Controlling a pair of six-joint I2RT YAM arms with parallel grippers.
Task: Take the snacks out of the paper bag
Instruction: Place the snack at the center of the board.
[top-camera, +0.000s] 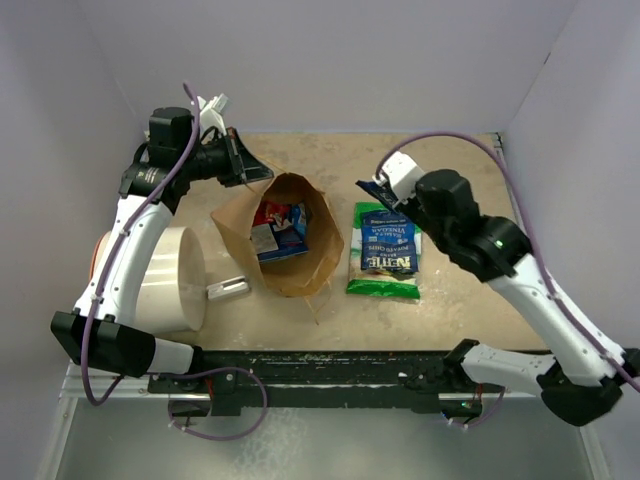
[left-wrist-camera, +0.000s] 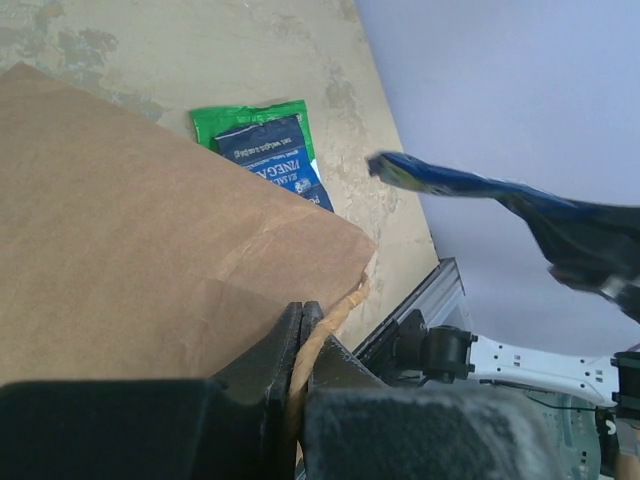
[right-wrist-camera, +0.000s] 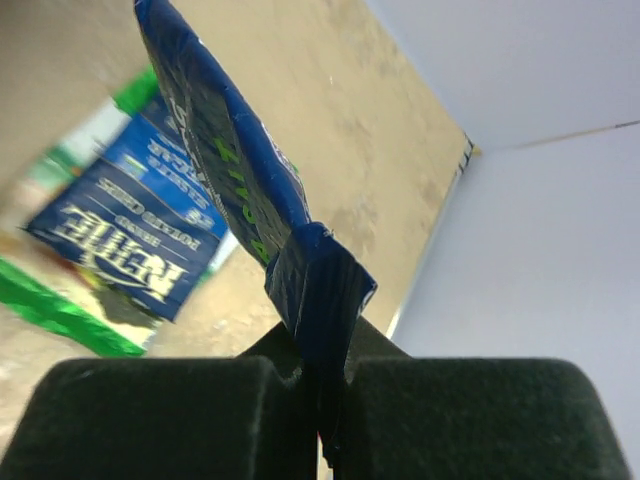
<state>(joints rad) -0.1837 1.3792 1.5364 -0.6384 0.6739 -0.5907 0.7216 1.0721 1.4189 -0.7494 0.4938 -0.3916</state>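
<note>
The brown paper bag (top-camera: 322, 250) lies in the middle of the table with its mouth open upward. Red and blue snacks (top-camera: 280, 228) show inside it. My left gripper (top-camera: 238, 160) is shut on the bag's far left rim; the bag's side (left-wrist-camera: 150, 230) fills the left wrist view. My right gripper (top-camera: 385, 190) hangs right of the bag, shut on the end of a dark blue packet (right-wrist-camera: 230, 170) held above the table. Below it a blue packet (top-camera: 388, 245) lies on a larger green packet (top-camera: 383, 288).
A large white cylinder (top-camera: 165, 280) lies on its side at the left, near my left arm. A small white-grey bar (top-camera: 228, 289) rests between it and the bag. Walls close in the table on three sides.
</note>
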